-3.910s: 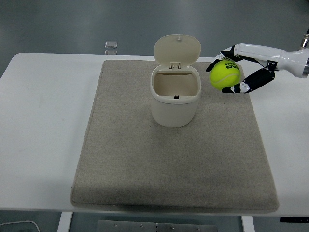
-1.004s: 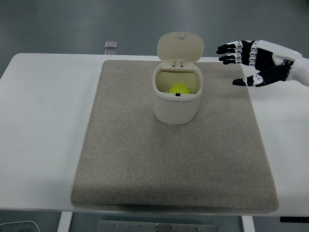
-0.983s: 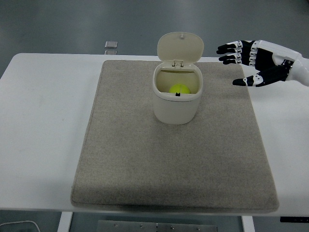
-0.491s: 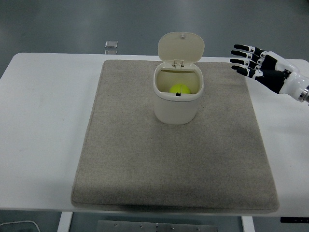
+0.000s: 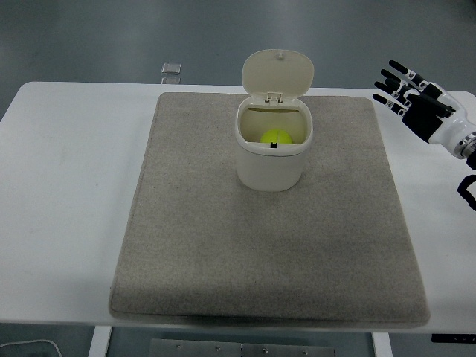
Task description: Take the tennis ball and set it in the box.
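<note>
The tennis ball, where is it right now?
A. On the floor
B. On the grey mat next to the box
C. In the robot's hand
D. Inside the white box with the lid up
D. The yellow tennis ball sits down inside the white box, whose lid stands open, while the right hand is off to the side with spread fingers, holding nothing.
</note>
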You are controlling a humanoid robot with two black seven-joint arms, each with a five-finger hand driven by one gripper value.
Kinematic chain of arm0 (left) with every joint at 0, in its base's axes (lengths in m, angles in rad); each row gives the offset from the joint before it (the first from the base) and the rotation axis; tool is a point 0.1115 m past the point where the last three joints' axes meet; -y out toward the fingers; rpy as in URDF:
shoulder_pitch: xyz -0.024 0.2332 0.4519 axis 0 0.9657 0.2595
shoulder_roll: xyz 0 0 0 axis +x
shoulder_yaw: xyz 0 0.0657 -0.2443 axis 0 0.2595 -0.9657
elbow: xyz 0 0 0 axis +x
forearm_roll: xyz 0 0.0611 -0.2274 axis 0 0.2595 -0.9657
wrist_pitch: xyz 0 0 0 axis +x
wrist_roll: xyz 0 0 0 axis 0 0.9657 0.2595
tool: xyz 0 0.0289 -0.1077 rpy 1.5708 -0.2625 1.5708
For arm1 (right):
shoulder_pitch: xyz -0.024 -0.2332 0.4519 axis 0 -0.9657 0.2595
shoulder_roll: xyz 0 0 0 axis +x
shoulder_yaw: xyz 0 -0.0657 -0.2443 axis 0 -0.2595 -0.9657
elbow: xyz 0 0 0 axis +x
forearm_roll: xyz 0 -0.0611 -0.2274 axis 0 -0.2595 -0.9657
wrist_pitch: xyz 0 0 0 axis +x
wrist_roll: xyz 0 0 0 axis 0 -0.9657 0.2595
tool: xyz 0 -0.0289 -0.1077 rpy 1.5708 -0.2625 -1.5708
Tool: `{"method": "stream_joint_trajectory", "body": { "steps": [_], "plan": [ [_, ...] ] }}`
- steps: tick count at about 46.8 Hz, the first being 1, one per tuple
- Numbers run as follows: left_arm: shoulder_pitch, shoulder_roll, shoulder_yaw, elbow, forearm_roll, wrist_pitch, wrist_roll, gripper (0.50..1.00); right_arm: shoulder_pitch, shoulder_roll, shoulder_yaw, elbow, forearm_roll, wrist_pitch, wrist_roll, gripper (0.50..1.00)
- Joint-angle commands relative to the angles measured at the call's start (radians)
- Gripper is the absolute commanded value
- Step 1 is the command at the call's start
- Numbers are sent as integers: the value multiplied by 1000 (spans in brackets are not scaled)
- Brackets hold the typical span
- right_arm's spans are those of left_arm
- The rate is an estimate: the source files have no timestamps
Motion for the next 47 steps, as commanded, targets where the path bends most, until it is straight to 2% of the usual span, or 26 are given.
{"method": "stream_joint_trajectory", "body": {
  "steps": [1, 14, 23, 37, 47],
  "plan": [
    [0, 0, 0, 0, 0, -1, 0, 992, -3, 11, 0, -2, 0, 2, -2, 895],
    [0, 0, 0, 0, 1, -1, 0, 992, -9, 12, 0, -1, -10, 19, 8, 897],
    [0, 0, 0, 0, 0, -1, 0, 992, -20, 9, 0, -4, -14, 88, 8, 901],
    [0, 0, 0, 0, 0, -1, 0, 992, -26, 9, 0, -6, -9, 99, 9, 913],
    [0, 0, 0, 0, 1, 1, 0, 992, -24, 9, 0, -6, -17, 151, 8, 913]
  ]
}}
